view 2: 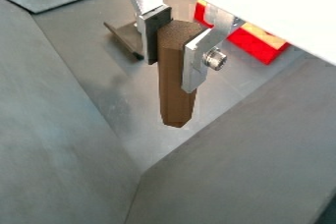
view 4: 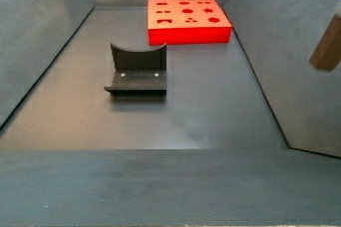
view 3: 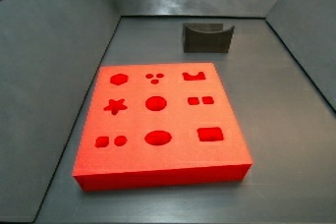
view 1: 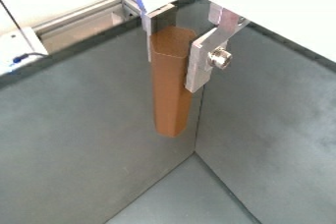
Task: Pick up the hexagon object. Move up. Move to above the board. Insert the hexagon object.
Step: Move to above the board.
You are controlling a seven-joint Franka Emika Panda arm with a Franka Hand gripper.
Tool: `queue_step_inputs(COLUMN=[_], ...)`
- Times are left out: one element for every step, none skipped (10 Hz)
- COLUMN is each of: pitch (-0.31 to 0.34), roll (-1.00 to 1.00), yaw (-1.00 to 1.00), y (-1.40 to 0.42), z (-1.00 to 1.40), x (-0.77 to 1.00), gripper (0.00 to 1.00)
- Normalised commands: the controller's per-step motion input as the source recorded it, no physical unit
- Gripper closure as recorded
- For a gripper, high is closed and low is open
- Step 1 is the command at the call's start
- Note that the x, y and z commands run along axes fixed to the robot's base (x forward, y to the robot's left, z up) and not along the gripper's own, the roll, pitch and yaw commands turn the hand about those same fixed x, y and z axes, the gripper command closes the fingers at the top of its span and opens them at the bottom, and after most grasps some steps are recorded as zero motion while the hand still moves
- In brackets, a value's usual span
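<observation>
My gripper (view 1: 176, 59) is shut on the hexagon object (view 1: 171, 85), a slim brown peg that hangs upright between the silver fingers (view 1: 207, 56), well above the grey floor. Both wrist views show the grip, with the gripper (view 2: 179, 56) closed on the peg's (view 2: 174, 85) top end. The red board (view 2: 252, 41) lies beyond the gripper in a wrist view. In both side views the board (view 3: 164, 120) (view 4: 188, 20) lies flat with its shape holes open. In a side view only the peg (view 4: 325, 40) shows, high at the right edge, off to the side of the board.
The dark grey fixture (view 4: 136, 72) stands on the floor near the board, and it also shows in the other side view (view 3: 207, 37) and in a wrist view (view 2: 125, 36). Sloping grey walls (view 4: 280, 62) enclose the floor.
</observation>
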Motion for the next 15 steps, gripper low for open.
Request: queue_step_inputs(pitch=[0.092, 0.083, 0.078, 0.077, 0.077, 0.077, 0.077, 0.077, 0.077, 0.077, 0.077, 0.077, 0.077, 0.077, 0.077], roll=[0.07, 0.07, 0.07, 0.07, 0.07, 0.07, 0.07, 0.07, 0.07, 0.07, 0.07, 0.07, 0.07, 0.07, 0.07], yaw=[0.02, 0.03, 0.03, 0.03, 0.02, 0.02, 0.02, 0.02, 0.02, 0.02, 0.02, 0.02, 0.02, 0.02, 0.02], y=[-0.01, 0.0, 0.0, 0.0, 0.0, 0.0, 0.0, 0.0, 0.0, 0.0, 0.0, 0.0, 0.0, 0.0, 0.0], z=[0.08, 0.01, 0.02, 0.02, 0.02, 0.02, 0.02, 0.02, 0.02, 0.02, 0.02, 0.02, 0.02, 0.02, 0.02], x=[-0.44, -0.43, -0.43, -0.43, -0.43, -0.43, -0.43, -0.43, -0.43, -0.43, -0.43, -0.43, -0.43, -0.43, -0.43], gripper=[1.0, 1.0, 1.0, 1.0, 1.0, 1.0, 1.0, 1.0, 1.0, 1.0, 1.0, 1.0, 1.0, 1.0, 1.0])
